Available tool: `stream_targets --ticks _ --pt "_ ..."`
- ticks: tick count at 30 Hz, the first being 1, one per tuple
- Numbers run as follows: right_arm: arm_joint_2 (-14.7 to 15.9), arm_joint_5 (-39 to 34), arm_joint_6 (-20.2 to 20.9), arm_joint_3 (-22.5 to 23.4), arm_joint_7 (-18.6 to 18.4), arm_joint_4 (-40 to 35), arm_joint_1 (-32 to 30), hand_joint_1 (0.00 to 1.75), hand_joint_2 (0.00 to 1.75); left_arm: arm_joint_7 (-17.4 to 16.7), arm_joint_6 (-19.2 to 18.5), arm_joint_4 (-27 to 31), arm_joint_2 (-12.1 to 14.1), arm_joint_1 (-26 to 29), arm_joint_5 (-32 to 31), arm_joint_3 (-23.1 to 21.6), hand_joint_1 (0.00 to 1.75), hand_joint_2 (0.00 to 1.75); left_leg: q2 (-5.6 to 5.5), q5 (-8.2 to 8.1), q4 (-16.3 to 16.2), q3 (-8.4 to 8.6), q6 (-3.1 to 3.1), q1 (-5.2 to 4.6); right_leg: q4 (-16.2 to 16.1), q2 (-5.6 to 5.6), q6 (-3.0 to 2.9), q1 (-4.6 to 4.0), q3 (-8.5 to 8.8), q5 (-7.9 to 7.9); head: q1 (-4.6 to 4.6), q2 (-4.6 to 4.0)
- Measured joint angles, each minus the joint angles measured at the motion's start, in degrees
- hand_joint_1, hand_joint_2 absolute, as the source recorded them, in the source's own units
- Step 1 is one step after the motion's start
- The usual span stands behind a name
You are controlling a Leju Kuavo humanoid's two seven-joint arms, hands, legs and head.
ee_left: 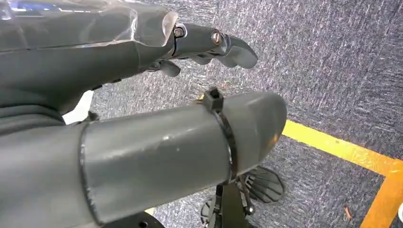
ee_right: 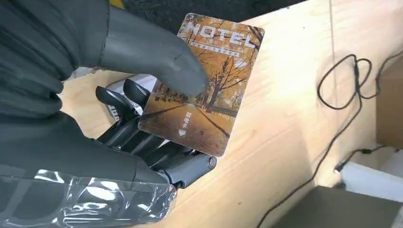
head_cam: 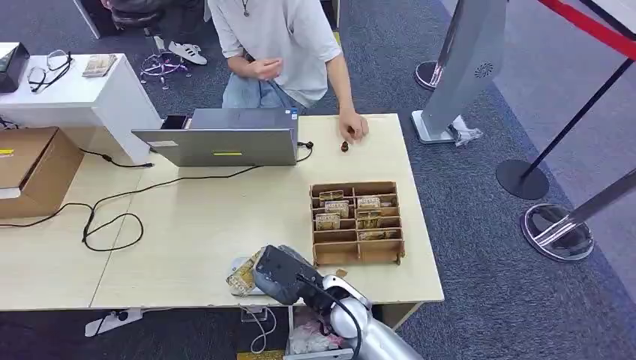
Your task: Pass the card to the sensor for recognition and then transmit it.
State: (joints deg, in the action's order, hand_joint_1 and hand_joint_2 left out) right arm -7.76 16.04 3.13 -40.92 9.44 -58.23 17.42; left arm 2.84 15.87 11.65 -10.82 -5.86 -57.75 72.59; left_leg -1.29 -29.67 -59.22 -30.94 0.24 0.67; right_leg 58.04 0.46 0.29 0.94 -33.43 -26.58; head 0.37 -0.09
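My right hand (head_cam: 281, 274) hovers low over the table's front edge and pinches a hotel card (ee_right: 204, 85) between its thumb and fingers. The card shows an autumn tree picture and peeks out beside the hand (head_cam: 241, 277). Beneath the card lies a pale flat device, seemingly the sensor (head_cam: 238, 264), mostly hidden by the hand; a bit of it shows behind the fingers (ee_right: 121, 84). My left hand (ee_left: 142, 57) hangs over grey carpet, fingers apart, holding nothing.
A wooden card box (head_cam: 357, 253) with several cards stands just right of my hand. Farther back are a laptop (head_cam: 225, 136), black cables (head_cam: 112, 221) and a cardboard box (head_cam: 30, 169). A person stands behind the table, one hand (head_cam: 352, 127) resting on it.
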Motion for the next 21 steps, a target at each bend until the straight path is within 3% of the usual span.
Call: stream_targets --ticks 21 --pt "-1.51 8.26 -5.11 -1.62 -4.92 5.4 3.22 1.75 1.75 -0.98 0.63 0.0 -0.57 -1.0 -0.37 -0.11 0.0 0.0 0.0 0.01 0.0 0.01 0.0 0.0 0.0 0.0 0.0 0.0 0.0 0.01 0.0 0.0"
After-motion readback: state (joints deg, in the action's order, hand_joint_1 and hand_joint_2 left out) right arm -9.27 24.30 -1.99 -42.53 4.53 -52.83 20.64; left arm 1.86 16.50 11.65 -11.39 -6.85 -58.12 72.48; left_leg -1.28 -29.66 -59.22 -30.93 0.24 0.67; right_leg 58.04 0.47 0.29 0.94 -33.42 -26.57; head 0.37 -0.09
